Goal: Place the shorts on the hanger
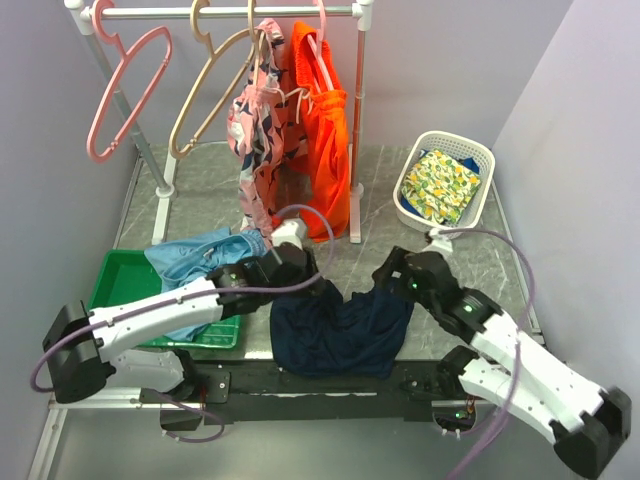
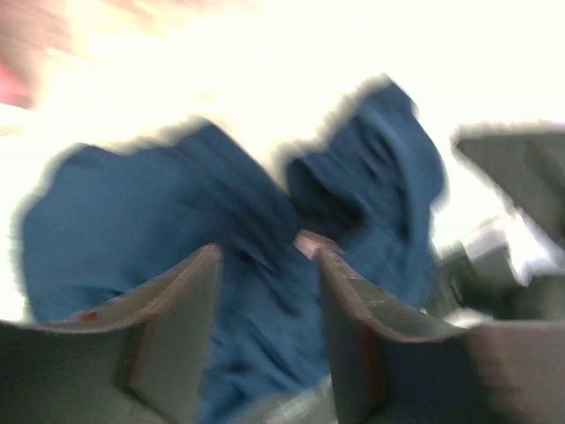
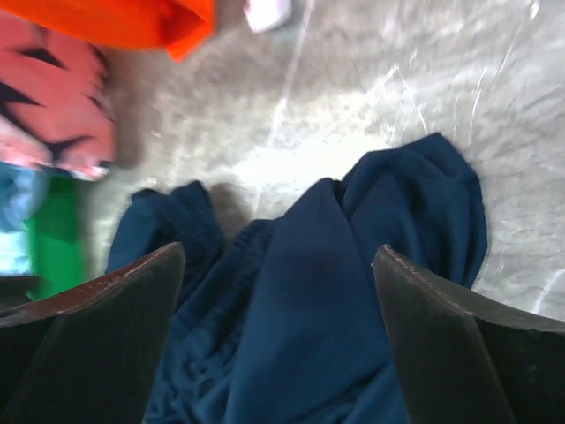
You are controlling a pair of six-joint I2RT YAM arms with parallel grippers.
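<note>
White shells along the left arm [image 1: 150,312], black at the joints and the blocky base. Same livery on the right arm [image 1: 525,370], with a tiny green light [image 1: 413,284] near the wrist. Lilac cables [image 1: 480,231] looping off both. Up close on the left gripper [image 2: 265,252]: dark grey wedge fingers, scuffed edges. Right gripper [image 3: 278,250]: black wedges, reddish-brown rims.

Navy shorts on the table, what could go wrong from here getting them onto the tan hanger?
The shorts lie bunched in a heap by the near edge of the table, so the left claw, half open, or right claw, wide open, might pinch several layers or nudge them off. The tan hanger hangs on the rail close beside the patterned shorts, which could snag.
</note>
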